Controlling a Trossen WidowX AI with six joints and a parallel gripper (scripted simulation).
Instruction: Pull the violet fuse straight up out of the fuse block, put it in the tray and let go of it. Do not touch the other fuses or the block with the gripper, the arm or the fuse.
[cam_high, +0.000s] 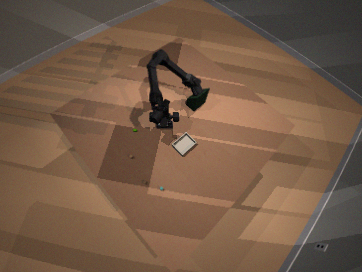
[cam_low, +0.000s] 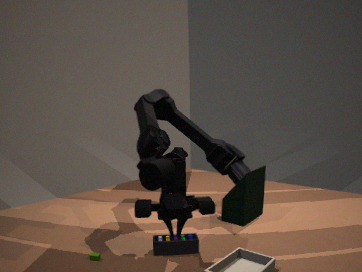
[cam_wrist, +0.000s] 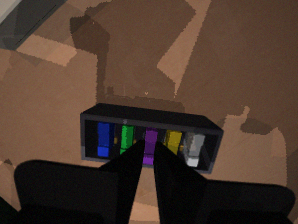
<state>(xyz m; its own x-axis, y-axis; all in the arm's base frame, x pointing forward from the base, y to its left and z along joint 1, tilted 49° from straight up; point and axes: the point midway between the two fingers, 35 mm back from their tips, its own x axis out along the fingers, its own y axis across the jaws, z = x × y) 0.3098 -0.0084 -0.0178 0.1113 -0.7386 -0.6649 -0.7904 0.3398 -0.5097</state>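
The dark fuse block (cam_low: 176, 248) (cam_wrist: 150, 113) stands on the table with a row of upright fuses. The violet fuse (cam_wrist: 151, 135) is in the middle slot, seated in the block, between the green fuse (cam_wrist: 127, 135) and the yellow fuse (cam_wrist: 174, 140). My gripper (cam_low: 175, 236) (cam_wrist: 149, 145) points down and is shut on the violet fuse, a fingertip on each side of its top. The fingertips hide part of the fuse. The light tray (cam_high: 189, 147) (cam_low: 257, 254) (cam_wrist: 32, 22) stands apart from the block.
A blue fuse (cam_wrist: 104, 137) and a white fuse (cam_wrist: 195, 145) stand at the block's ends. A dark green panel (cam_high: 198, 100) (cam_low: 243, 200) is by the arm. A small green block (cam_high: 135, 130) (cam_low: 95, 256), a brown piece (cam_high: 132, 157) and a cyan piece (cam_high: 161, 188) lie about.
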